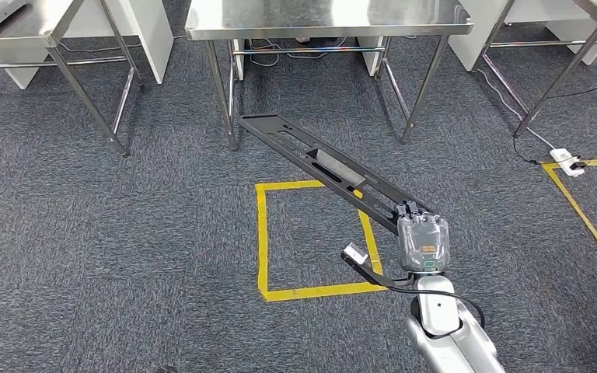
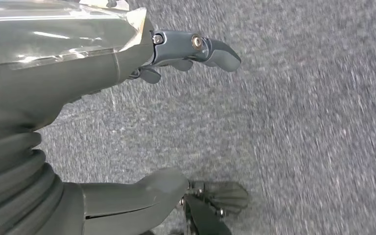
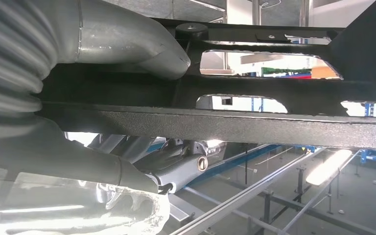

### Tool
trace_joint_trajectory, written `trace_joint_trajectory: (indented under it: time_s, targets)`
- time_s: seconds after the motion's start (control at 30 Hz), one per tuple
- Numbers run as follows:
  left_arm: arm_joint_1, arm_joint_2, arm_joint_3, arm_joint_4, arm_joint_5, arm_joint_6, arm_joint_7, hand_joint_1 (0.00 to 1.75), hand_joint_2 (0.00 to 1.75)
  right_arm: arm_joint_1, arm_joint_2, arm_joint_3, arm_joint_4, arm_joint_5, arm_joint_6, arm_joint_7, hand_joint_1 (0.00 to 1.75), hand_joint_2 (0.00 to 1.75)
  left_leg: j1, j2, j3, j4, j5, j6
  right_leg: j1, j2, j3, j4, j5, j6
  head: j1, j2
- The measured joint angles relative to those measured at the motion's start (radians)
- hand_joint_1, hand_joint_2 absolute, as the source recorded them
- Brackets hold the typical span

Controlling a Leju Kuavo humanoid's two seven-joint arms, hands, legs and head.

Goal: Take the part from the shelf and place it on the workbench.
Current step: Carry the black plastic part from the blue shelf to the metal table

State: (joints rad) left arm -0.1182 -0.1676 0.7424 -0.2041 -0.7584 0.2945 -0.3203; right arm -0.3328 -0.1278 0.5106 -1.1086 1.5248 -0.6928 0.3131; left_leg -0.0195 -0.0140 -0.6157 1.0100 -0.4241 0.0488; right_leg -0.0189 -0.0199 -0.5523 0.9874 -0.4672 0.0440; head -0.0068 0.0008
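Since the part [image 1: 322,164] is already in my right hand [image 1: 422,241], I judge the pick from the shelf done; what's left is the carry and the set-down. Part is off the ground, held out over grey carpet, its far end reaching toward the near edge of the steel workbench [image 1: 326,29] ahead but not on it. It's not touching anything except my hand.

Right hand: fingers closed around the near end of the part. Wrist view confirms it, thumb [image 3: 142,41] pressed on one face, darker fingers [image 3: 186,164] wrapped under the other, bar clamped between.

Left hand [image 2: 127,122]: hangs over the carpet, holds nothing, thumb and fingers apart.

Materials/shapes:
- Part: long flat black bracket, matte, fine-grained textured coating, rigid-looking. Several elongated cut-outs along its length, a small spot of yellow floor tape showing through near mid-length, one end wider. Edges look stamped or cut.
- Workbench: brushed stainless top, slim tubular legs, low cross rail. Smooth, hard, reflective.
- Floor: grey carpet tile, short pile. Yellow tape square [image 1: 263,233] sits below the part.

Judgement: long lever arm held at one end only, so expect droop and swing at the far tip. Approach needs to bring the tip above the bench's near edge first.
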Motion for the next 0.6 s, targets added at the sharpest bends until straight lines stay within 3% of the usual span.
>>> trace_joint_trajectory:
  time_s: [0.23,0.33,0.37,0.43,0.5,0.53,0.57,0.6]
  targets:
    - [-0.002,0.003,0.000,0.000,-0.017,-0.001,-0.004,0.00,1.75,0.002,0.001,0.000,0.000,0.000,0.000,0.003,1.75,1.75,-0.009,0.000,0.000,0.001,-0.008,0.012,-0.012,0.000,0.000,-0.004,-0.001,0.009,0.000,0.000]
    - [-0.002,0.004,0.000,0.000,-0.018,0.003,-0.003,0.00,1.75,0.002,0.004,0.000,0.000,0.000,0.000,0.003,1.75,1.75,-0.006,-0.001,0.008,-0.010,-0.014,0.029,-0.013,0.001,0.007,0.009,0.004,0.027,-0.001,0.000]
    - [-0.002,0.004,0.000,0.000,-0.018,0.004,-0.003,0.00,1.75,0.002,0.004,0.000,0.000,0.000,0.000,0.002,1.75,1.75,-0.003,-0.002,0.015,-0.014,-0.014,0.035,-0.013,0.003,0.003,0.028,-0.003,0.027,-0.001,0.000]
    - [-0.003,0.003,0.000,0.000,-0.018,0.005,-0.001,0.00,1.75,0.000,0.005,-0.001,0.000,0.000,0.000,0.000,1.75,1.75,0.001,-0.002,0.029,-0.017,-0.013,0.042,-0.013,0.006,-0.043,0.112,-0.046,0.013,0.001,0.000]
    - [-0.005,0.003,0.000,0.000,-0.018,0.005,-0.001,0.00,1.75,0.001,0.006,-0.001,0.001,0.000,0.000,-0.001,1.75,1.75,0.001,-0.005,0.031,-0.016,-0.016,0.043,-0.012,0.008,-0.121,0.248,-0.097,0.000,0.003,0.000]
    - [-0.004,0.002,0.000,0.000,-0.018,0.004,0.000,0.00,1.75,0.003,0.007,-0.001,0.002,0.000,0.000,-0.001,1.75,1.75,0.001,-0.007,0.033,-0.016,-0.019,0.042,-0.011,0.010,-0.153,0.293,-0.109,0.001,0.003,0.000]
    - [-0.003,0.002,0.000,0.000,-0.019,0.004,0.000,0.00,1.75,0.004,0.006,-0.001,0.004,0.000,0.000,-0.002,1.75,1.75,0.001,-0.010,0.037,-0.015,-0.022,0.039,-0.009,0.011,-0.167,0.301,-0.104,0.006,0.003,0.000]
    - [-0.002,0.001,0.000,0.000,-0.019,0.004,0.001,0.00,1.75,0.005,0.006,-0.001,0.006,0.000,0.000,-0.003,1.75,1.75,0.001,-0.013,0.043,-0.015,-0.026,0.036,-0.008,0.013,-0.160,0.267,-0.081,0.015,0.003,0.000]
